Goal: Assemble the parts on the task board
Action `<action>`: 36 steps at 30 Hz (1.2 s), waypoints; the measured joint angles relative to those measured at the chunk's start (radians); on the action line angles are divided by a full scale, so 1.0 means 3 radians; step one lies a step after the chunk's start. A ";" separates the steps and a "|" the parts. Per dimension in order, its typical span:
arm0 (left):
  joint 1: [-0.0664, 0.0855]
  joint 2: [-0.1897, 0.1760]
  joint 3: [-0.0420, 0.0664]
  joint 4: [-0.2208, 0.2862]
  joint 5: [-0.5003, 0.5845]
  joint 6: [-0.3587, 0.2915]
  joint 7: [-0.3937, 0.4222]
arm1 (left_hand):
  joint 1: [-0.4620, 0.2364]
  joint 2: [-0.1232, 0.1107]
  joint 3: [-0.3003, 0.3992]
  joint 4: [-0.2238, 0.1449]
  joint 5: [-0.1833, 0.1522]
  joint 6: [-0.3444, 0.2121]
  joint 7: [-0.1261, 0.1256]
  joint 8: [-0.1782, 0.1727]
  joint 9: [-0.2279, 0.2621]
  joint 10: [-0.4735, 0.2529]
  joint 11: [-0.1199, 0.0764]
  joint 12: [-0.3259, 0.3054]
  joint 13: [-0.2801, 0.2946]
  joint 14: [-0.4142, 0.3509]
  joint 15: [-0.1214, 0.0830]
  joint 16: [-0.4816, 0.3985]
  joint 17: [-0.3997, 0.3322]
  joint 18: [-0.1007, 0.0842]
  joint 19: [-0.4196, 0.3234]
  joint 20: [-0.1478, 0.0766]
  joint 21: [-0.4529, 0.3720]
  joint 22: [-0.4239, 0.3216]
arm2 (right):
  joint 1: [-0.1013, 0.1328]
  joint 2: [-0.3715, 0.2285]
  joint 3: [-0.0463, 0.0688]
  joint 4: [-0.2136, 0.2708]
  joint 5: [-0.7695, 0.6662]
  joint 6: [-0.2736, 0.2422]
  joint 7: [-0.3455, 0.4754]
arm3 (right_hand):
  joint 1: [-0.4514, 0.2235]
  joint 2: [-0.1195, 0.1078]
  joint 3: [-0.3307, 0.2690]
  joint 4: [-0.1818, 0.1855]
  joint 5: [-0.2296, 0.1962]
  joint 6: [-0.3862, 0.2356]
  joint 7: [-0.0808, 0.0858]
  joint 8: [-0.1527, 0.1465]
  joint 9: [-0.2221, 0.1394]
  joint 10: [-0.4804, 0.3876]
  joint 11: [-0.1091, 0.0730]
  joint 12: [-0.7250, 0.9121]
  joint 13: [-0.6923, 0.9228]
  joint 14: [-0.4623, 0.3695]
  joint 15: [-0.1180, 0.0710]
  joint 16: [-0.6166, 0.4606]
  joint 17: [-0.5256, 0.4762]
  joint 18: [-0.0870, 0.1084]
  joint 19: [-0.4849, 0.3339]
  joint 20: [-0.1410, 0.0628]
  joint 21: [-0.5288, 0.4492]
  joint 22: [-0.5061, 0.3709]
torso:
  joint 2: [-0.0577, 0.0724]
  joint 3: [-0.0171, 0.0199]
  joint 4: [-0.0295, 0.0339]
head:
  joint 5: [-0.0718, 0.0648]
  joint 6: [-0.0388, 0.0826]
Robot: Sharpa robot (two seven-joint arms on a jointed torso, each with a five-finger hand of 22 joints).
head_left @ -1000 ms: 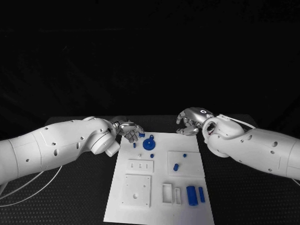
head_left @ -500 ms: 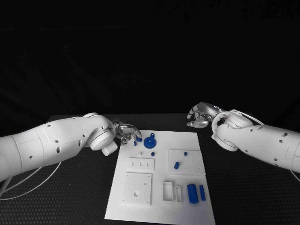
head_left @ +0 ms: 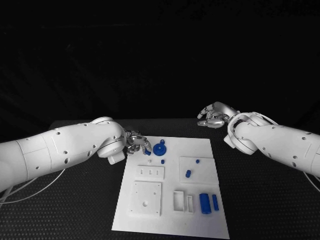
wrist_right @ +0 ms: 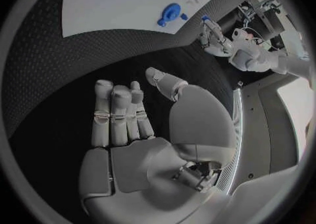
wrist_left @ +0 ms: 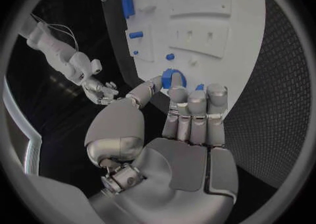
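1 blue round part [head_left: 160,149] lies on the task board [head_left: 171,220] just beyond the left hand [head_left: 136,143], whose fingers are closed on a small blue part. It looks light, stiff and small; pinch its rim. The right hand [head_left: 216,115], spread and empty, has withdrawn off the board over the worktop [head_left: 268,200].

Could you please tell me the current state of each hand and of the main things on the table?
Left hand: at the board's far left corner, holding a small blue part.
Right hand: open, over bare table.
Blue disc: flat on the board.
White board: flat on the table.
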 measured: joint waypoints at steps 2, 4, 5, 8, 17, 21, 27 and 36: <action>0.0000 0.0008 -0.0001 0.0024 -0.0084 0.0023 -0.0016 | 0.0000 0.0000 0.0003 0.0003 -0.0011 -0.0006 -0.0007 -0.0015 0.0001 0.0001 -0.0001 0.0000 0.0003 0.0006 0.0003 0.0002 0.0004 0.0004 0.0000 0.0000 0.0000 0.0000 | 0.0002 0.0006 0.0000 -0.0029 0.0149 0.0000 0.0112 | -0.0024 0.0024 0.0002 -0.0038 0.0000 -0.0034 0.0034 -0.0007 0.0003 -0.0131 0.0030 -0.0141 -0.0115 -0.0136 0.0033 -0.0182 -0.0109 0.0002 -0.0160 0.0062 -0.0158 -0.0056 | 0.0000 -0.0001 0.0001 | -0.0003 -0.0005; 0.0000 0.0022 -0.0003 0.0041 -0.0156 0.0043 -0.0032 | 0.0000 0.0000 0.0003 0.0003 -0.0011 -0.0008 -0.0009 -0.0023 0.0002 0.0005 -0.0005 0.0000 0.0006 0.0018 -0.0008 0.0015 0.0008 0.0006 0.0024 -0.0024 0.0012 0.0000 | 0.0005 0.0013 0.0000 -0.0063 0.0325 0.0006 0.0229 | -0.0041 0.0041 0.0027 -0.0064 0.0000 -0.0096 0.0083 -0.0033 0.0004 -0.0318 0.0089 -0.0341 -0.0283 -0.0331 0.0099 -0.0444 -0.0258 0.0006 -0.0382 0.0152 -0.0388 -0.0147 | 0.0000 -0.0001 0.0003 | -0.0006 -0.0012; 0.0000 0.0025 -0.0004 0.0045 -0.0178 0.0051 -0.0038 | 0.0000 0.0000 0.0003 0.0003 -0.0024 -0.0011 -0.0012 -0.0026 0.0003 0.0005 -0.0005 0.0000 0.0006 0.0027 -0.0017 0.0015 0.0012 0.0007 0.0030 -0.0030 0.0026 0.0000 | 0.0007 0.0016 0.0000 -0.0077 0.0399 0.0011 0.0270 | -0.0055 0.0055 0.0026 -0.0076 -0.0003 -0.0121 0.0104 -0.0033 0.0007 -0.0402 0.0115 -0.0435 -0.0371 -0.0411 0.0134 -0.0576 -0.0333 0.0010 -0.0480 0.0192 -0.0499 -0.0194 | 0.0000 -0.0001 0.0005 | -0.0006 -0.0016; 0.0002 0.0028 -0.0021 0.0063 -0.0233 0.0070 -0.0054 | 0.0000 0.0000 0.0009 0.0009 -0.0049 -0.0012 -0.0013 -0.0043 0.0021 0.0006 -0.0006 -0.0022 0.0009 0.0042 -0.0021 0.0012 0.0012 0.0007 0.0059 -0.0025 0.0104 0.0000 | 0.0013 0.0030 0.0000 -0.0131 0.0666 0.0050 0.0395 | -0.0063 0.0113 0.0076 -0.0153 -0.0010 -0.0226 0.0170 -0.0061 0.0009 -0.0626 0.0222 -0.1028 -0.0916 -0.0773 0.0341 -0.1132 -0.0652 -0.0038 -0.0957 0.0330 -0.0920 -0.0362 | 0.0000 -0.0001 0.0010 | -0.0011 -0.0022; 0.0018 0.0031 -0.0081 0.0114 -0.0284 0.0160 -0.0086 | 0.0000 0.0000 0.0050 0.0050 -0.0141 -0.0022 -0.0024 -0.0108 0.0164 0.0007 -0.0007 -0.0263 -0.0068 0.0060 -0.0023 -0.0241 -0.0109 0.0010 0.0113 -0.0007 0.0142 -0.0001 | 0.0023 0.0040 0.0002 -0.0218 0.1282 0.0231 0.0590 | -0.0053 0.0281 -0.0130 -0.0354 0.0148 -0.0334 0.0138 -0.0003 0.0010 -0.0214 0.0358 -0.2330 -0.2383 -0.0939 0.0617 -0.2170 -0.1371 -0.0204 -0.1412 0.0582 -0.1717 -0.0838 | -0.0001 0.0000 0.0012 | -0.0015 -0.0045; 0.0018 0.0033 -0.0101 0.0137 -0.0286 0.0226 -0.0108 | 0.0000 0.0000 0.0032 0.0069 -0.0153 -0.0029 -0.0031 -0.0116 0.0164 0.0017 -0.0017 -0.0323 -0.0084 0.0076 -0.0031 -0.0295 -0.0152 -0.0136 0.0378 -0.0286 0.0142 -0.0033 | 0.0023 0.0044 0.0002 -0.0215 0.1373 0.0268 0.0627 | -0.0039 0.0295 -0.0145 -0.0352 0.0148 -0.0349 0.0153 -0.0003 -0.0017 -0.0150 0.0380 -0.2396 -0.2526 -0.0923 0.0616 -0.2227 -0.1418 -0.0204 -0.1400 0.0594 -0.1789 -0.0893 | -0.0001 -0.0001 0.0010 | -0.0009 -0.0053; 0.0018 0.0058 -0.0133 0.0133 -0.0278 0.0284 -0.0135 | 0.0000 0.0000 0.0028 0.0073 -0.0139 -0.0030 -0.0032 -0.0142 0.0167 0.0017 -0.0018 -0.0360 -0.0088 0.0085 -0.0035 -0.0334 -0.0175 -0.0137 0.0379 -0.0287 0.0127 -0.0065 | 0.0024 0.0052 0.0003 -0.0202 0.1436 0.0299 0.0657 | -0.0039 0.0295 -0.0173 -0.0343 0.0148 -0.0361 0.0164 -0.0003 -0.0025 -0.0144 0.0386 -0.2411 -0.2579 -0.0910 0.0625 -0.2244 -0.1432 -0.0204 -0.1403 0.0613 -0.1809 -0.0901 | -0.0001 -0.0002 0.0007 | -0.0006 -0.0075; 0.0015 0.0088 -0.0131 0.0125 -0.0265 0.0260 -0.0151 | 0.0000 0.0000 0.0023 0.0078 -0.0097 -0.0030 -0.0031 -0.0167 0.0265 0.0028 -0.0008 -0.0376 -0.0088 0.0089 -0.0032 -0.0334 -0.0180 -0.0137 0.0380 -0.0287 0.0127 -0.0072 | 0.0026 0.0059 0.0005 -0.0179 0.1471 0.0335 0.0673 | -0.0039 0.0294 -0.0191 -0.0343 0.0161 -0.0361 0.0164 -0.0003 -0.0035 -0.0130 0.0396 -0.2428 -0.2619 -0.0910 0.0625 -0.2270 -0.1441 -0.0204 -0.1400 0.0617 -0.1829 -0.0903 | 0.0001 -0.0004 0.0006 | -0.0009 -0.0101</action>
